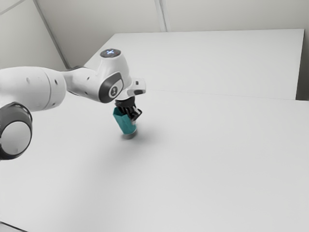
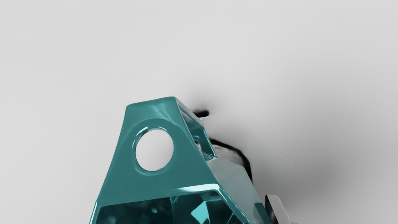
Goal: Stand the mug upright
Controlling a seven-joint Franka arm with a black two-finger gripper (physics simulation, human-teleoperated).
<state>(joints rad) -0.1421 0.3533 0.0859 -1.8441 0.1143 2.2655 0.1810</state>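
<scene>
Near to far. One white arm (image 1: pixel 31 89), coming in from the exterior view's left, ending in one black gripper (image 1: pixel 133 117). Jaws: can't tell whether spread, pressed together or pinching the mug; mug and black parts overlap. One teal mug (image 1: pixel 126 123), right at the gripper, mostly below it and toward the exterior view's left; whether it sits between the jaws, can't tell. Mug tilted, mouth up toward the exterior view's left, base down near the table; contact with the table unclear. Wrist view: one handle (image 2: pixel 183 174) with one round hole, reaching out from the mug's rim, dark inside of the mug closer to the gripper. One pale table (image 1: pixel 207 169) under it all, one thin seam across its far part. Farthest, pale walls (image 1: pixel 231 14).
</scene>
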